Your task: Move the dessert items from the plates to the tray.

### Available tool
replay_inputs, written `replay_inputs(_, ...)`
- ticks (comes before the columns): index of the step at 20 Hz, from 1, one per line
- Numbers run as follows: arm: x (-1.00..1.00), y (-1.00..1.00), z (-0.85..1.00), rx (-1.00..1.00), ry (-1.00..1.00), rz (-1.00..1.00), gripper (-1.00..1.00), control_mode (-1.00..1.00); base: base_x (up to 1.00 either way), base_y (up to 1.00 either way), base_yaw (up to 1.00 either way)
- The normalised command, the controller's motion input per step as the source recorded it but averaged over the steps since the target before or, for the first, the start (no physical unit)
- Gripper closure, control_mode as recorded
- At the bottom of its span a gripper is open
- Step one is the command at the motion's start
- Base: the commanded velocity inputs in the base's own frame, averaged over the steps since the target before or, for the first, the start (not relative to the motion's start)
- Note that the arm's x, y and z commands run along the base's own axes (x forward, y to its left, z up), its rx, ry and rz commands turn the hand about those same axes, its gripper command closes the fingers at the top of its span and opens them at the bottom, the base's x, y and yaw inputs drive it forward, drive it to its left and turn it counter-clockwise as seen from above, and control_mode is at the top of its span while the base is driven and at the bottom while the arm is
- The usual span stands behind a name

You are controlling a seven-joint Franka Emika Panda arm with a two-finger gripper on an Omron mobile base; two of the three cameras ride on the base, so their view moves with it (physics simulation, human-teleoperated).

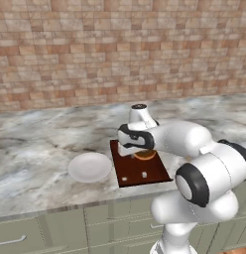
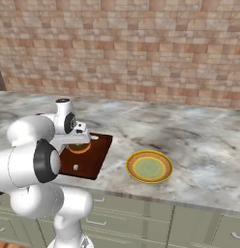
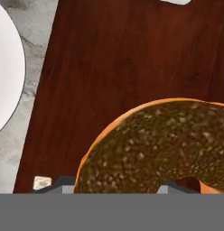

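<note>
We see the arm reaching forward and down over the marble tabletop (image 1: 35, 149), its pincer (image 1: 143, 151) low above the far half of the tray (image 1: 154, 171). The tray lies flat near the front edge of the tabletop, between the two plates. In the left base view the plain white plate (image 1: 89, 166) sits just beside the tray's left edge; in the right base view the yellow-rimmed plate (image 2: 149, 166) with its greenish centre lies apart from the tray (image 2: 95, 157) on the other side, with bare marble between them. Neither plate carries anything that we can make out.

The doughnut (image 3: 163, 144) is on or just over the tray's dark wood, right under the hand; in the hand view its speckled brown top and orange edge crowd the lower right, and the finger tips show at the bottom, one on each side of the ring. We cannot tell whether the pincer is gripping the doughnut, or how wide the jaws stand. From the base views only an orange sliver of the doughnut (image 1: 145, 156) peeks out below the wrist.

Two small white morsels rest on the tray's near half, well apart from the doughnut.
</note>
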Motion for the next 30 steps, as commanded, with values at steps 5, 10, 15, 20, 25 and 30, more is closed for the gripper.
replay_inputs(5, 0.17, 0.16, -0.19, 0.00, 0.00, 0.00, 1.00, -1.00, 0.00, 0.00, 0.00)
replay_inputs(10, 0.21, 0.20, -0.11, 0.00, 0.00, 0.00, 1.00, -1.00, 0.00, 0.00, 0.00)
replay_inputs(15, 0.04, 0.03, -0.11, 0.00, 0.02, 0.00, 1.00, -1.00, 0.00, 0.00, 0.00)
replay_inputs(20, 0.00, 0.00, -0.13, 0.00, 0.04, 0.00, 1.00, -1.00, 0.00, 0.00, 0.00)
replay_inputs(25, 0.00, 0.00, -0.24, 0.00, 0.01, 0.00, 1.00, -1.00, 0.00, 0.00, 0.00)
replay_inputs(30, 0.00, 0.00, -0.31, 0.00, 0.00, 0.00, 1.00, -1.00, 0.00, 0.00, 0.00)
